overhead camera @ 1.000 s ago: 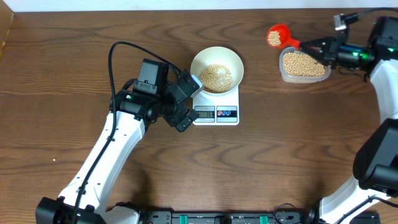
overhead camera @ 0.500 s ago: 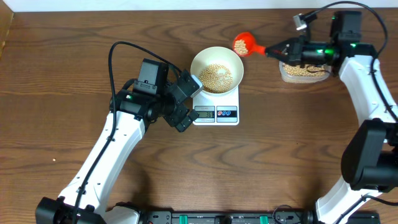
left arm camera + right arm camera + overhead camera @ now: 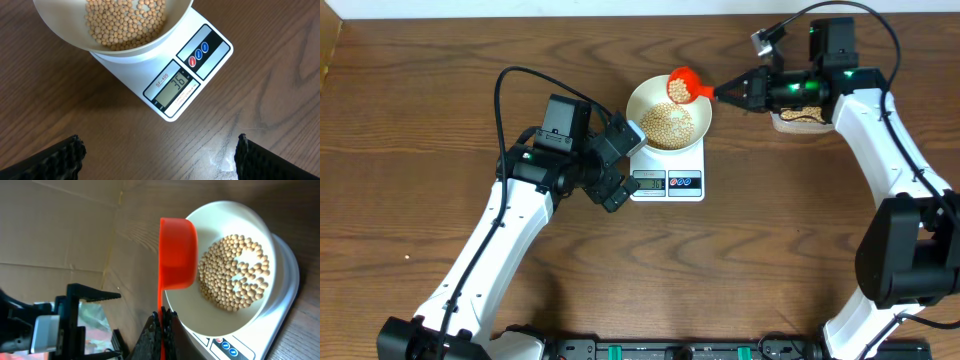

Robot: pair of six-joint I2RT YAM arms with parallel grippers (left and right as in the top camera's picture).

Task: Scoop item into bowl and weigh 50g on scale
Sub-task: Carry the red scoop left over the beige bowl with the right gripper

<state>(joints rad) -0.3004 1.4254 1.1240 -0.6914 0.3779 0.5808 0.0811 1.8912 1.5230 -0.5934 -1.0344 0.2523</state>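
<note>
The white bowl stands on the white scale and holds a layer of tan beans. My right gripper is shut on the handle of a red scoop with beans in it, held above the bowl's far right rim. The right wrist view shows the scoop side-on over the bowl. Just left of the scale, my left gripper stands wide open with nothing in it. In the left wrist view the scale has its display reading 36.
A clear plastic tub with more beans sits right of the bowl, partly hidden under my right arm. Brown wooden table surrounds the scale. A cardboard edge shows at the far left.
My right arm has carried the loaded scoop leftward from the tub to above the bowl's rim. The left arm has not moved.
</note>
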